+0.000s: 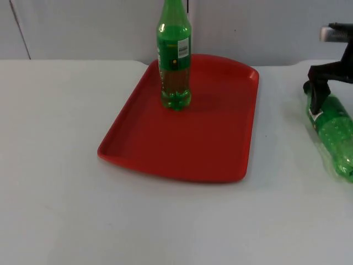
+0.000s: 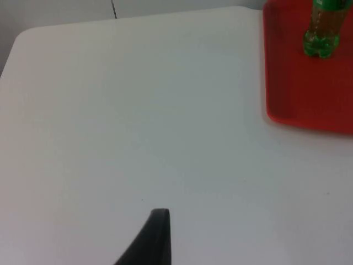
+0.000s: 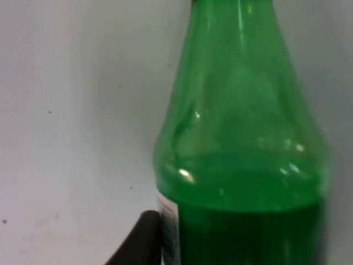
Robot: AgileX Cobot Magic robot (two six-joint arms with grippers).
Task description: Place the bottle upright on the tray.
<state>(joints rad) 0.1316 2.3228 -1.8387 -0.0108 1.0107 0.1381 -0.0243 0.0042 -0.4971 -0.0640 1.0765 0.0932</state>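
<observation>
White table top (image 1: 66,165) runs back to a grey partition wall (image 1: 83,27), bare and matte apart from a few tiny dark specks.

Over the table's left part the left gripper (image 2: 157,232) waits, hanging above bare surface well apart from the tray; one black fingertip is visible, so I cannot tell whether its fingers are spread or pressed together.

Near the middle lies the red tray (image 1: 220,149), flat, with a low raised rim that would keep a bottle from sliding off. On its far part stands an upright green bottle (image 1: 175,55) with its label facing the camera, placed toward the far edge, which leaves most of the tray floor free.

At the table's right side a second green bottle (image 1: 335,135) lies on its side, well apart from the tray. The right gripper (image 1: 315,105) is down at the end nearer the wall, probably lining up a grasp there so the bottle can be swung upright. Whether its fingers have closed on the bottle I cannot tell.
</observation>
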